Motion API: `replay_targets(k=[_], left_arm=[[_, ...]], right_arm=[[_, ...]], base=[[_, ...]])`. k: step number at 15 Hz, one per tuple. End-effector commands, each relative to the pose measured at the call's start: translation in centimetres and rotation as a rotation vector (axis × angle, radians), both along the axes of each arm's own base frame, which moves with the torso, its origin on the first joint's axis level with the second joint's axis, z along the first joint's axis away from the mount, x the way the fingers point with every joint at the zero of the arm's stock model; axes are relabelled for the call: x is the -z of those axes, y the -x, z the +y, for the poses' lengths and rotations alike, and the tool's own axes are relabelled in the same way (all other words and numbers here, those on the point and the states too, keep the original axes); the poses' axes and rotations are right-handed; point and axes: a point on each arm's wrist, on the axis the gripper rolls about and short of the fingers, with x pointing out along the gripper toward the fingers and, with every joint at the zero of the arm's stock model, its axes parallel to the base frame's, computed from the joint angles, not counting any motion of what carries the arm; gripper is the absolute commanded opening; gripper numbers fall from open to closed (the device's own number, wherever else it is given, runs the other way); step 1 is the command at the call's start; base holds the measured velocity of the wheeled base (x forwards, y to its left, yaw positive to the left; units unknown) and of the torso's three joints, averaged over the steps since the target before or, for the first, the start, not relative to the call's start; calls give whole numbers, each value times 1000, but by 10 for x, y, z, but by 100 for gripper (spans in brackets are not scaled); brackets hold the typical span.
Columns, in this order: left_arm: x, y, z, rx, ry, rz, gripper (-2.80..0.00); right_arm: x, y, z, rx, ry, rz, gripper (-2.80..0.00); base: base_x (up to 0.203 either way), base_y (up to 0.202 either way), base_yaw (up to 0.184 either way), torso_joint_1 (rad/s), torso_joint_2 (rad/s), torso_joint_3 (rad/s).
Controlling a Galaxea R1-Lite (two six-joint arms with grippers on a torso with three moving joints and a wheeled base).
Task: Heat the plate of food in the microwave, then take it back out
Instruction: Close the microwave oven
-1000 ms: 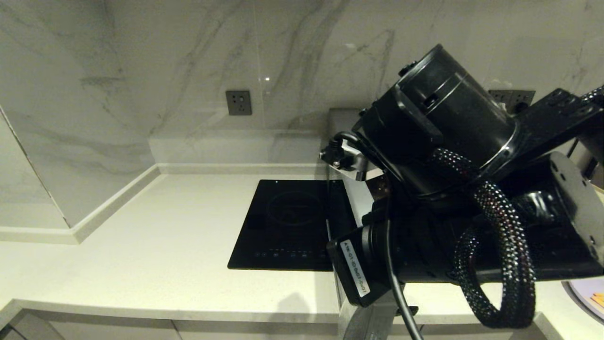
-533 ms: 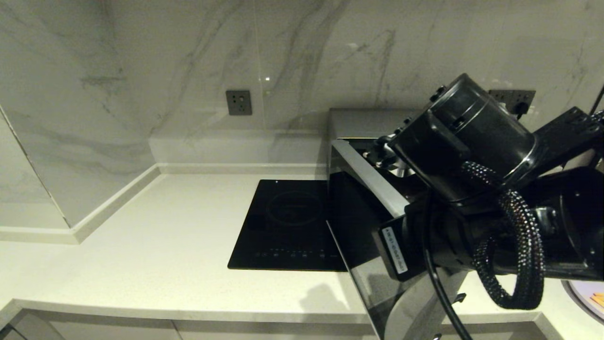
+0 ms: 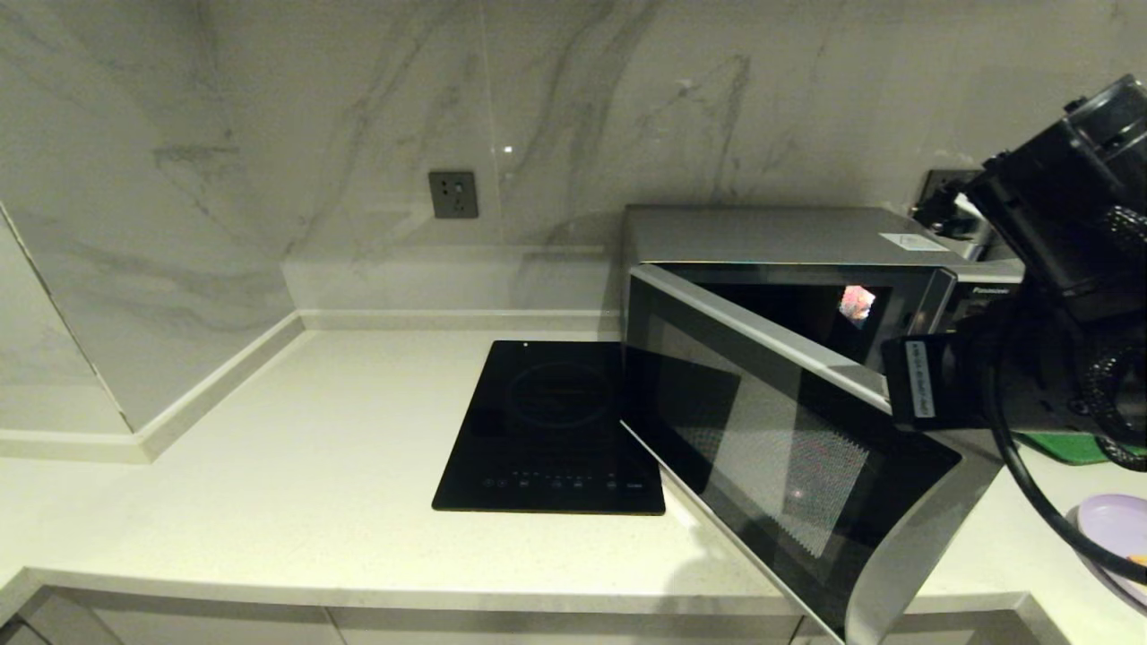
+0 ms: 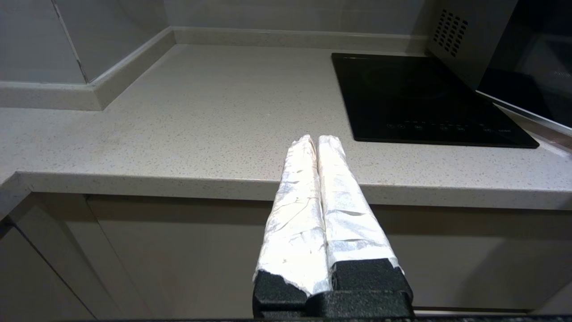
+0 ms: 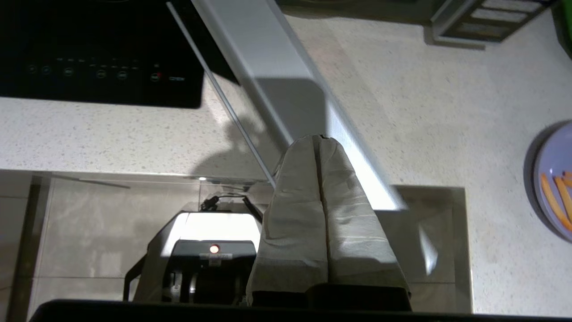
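Note:
The microwave (image 3: 771, 235) stands at the back right of the counter, its dark glass door (image 3: 806, 466) hanging about half open with the free edge toward the counter's front. My right gripper (image 5: 319, 138) is shut and empty, pointing down just above the door's top edge (image 5: 268, 53); in the head view its arm (image 3: 1057, 269) shows over the oven's right end. The plate of food (image 5: 554, 179), lilac with orange sticks, lies on the counter to the right, apart from the gripper, and shows at the edge (image 3: 1116, 528) of the head view. My left gripper (image 4: 316, 139) is shut, parked before the counter's front edge.
A black glass cooktop (image 3: 551, 421) lies flush in the counter left of the microwave, partly overlapped by the open door. A green tray (image 3: 1066, 445) peeks out behind the right arm. Marble walls close the back and the left. The counter's left half is bare.
The right arm has moved to the right, uncovering the microwave. The door's free edge has swung from pointing straight forward round toward the oven.

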Motion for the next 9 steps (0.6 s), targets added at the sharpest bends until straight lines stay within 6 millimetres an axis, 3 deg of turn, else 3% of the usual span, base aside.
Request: replay_targets(k=[1, 6, 9], left_arm=[[0, 0, 0, -1, 1, -2, -280], [0, 0, 0, -1, 1, -1, -280], [0, 0, 0, -1, 1, -2, -280]], right_arm=[[0, 19, -20, 21, -28, 2, -280], [-2, 25, -30, 42, -61, -5, -280], [4, 14, -40, 114, -44, 13, -280]], base=[[0, 0, 0, 0, 0, 0], [0, 0, 0, 0, 0, 0], [0, 0, 0, 0, 0, 0]])
